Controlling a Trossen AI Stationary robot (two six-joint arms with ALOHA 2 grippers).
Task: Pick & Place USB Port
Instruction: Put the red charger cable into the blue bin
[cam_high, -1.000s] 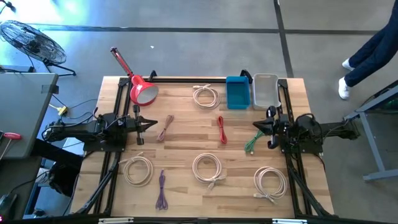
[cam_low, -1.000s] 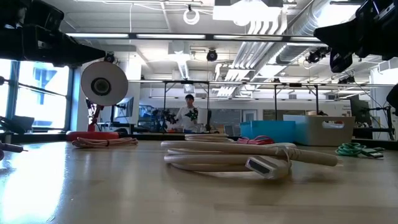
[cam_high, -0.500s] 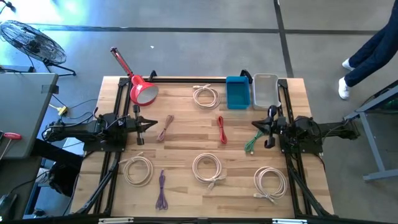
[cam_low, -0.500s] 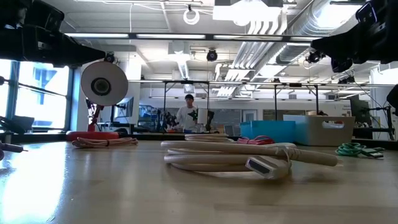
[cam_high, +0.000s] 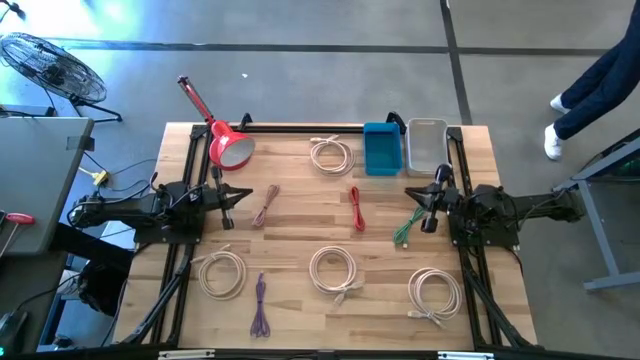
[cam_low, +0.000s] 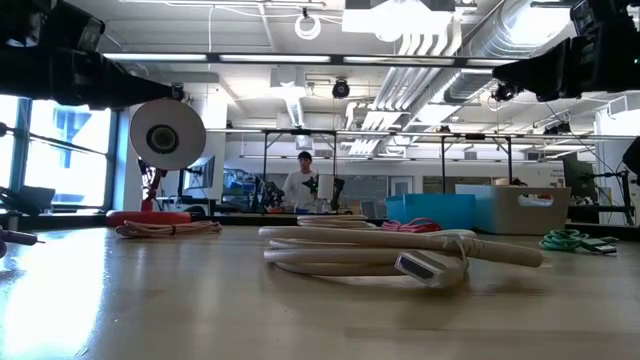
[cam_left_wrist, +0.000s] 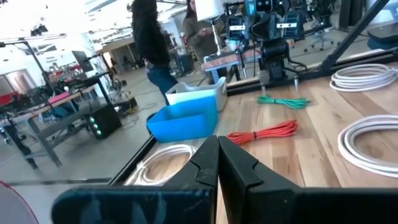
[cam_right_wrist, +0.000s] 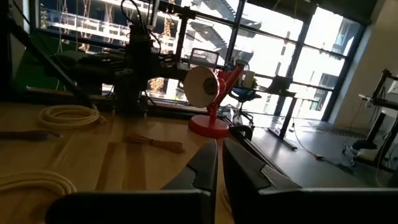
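Several bundled USB cables lie flat on the wooden table: white coils (cam_high: 331, 155), (cam_high: 222, 272), (cam_high: 333, 270), (cam_high: 435, 292), a red bundle (cam_high: 356, 208), a green one (cam_high: 405, 227), a brown one (cam_high: 265, 205) and a purple one (cam_high: 260, 305). A blue bin (cam_high: 381, 148) and a clear grey bin (cam_high: 426, 145) stand at the far edge. My left gripper (cam_high: 245, 197) hovers shut beside the brown bundle, with its fingers meeting in the left wrist view (cam_left_wrist: 217, 155). My right gripper (cam_high: 412, 197) hangs shut above the green bundle, with its fingers together in the right wrist view (cam_right_wrist: 219, 155).
A red desk lamp (cam_high: 228, 140) stands at the far left corner, its shade turned toward the table. Black frame rails (cam_high: 300, 127) run along the far edge and both sides. In the low view the nearest white coil's plug (cam_low: 425, 268) faces the camera. A person (cam_high: 590, 80) stands beyond the right side.
My right gripper has swung a little toward the far edge above the green bundle. No cable has moved.
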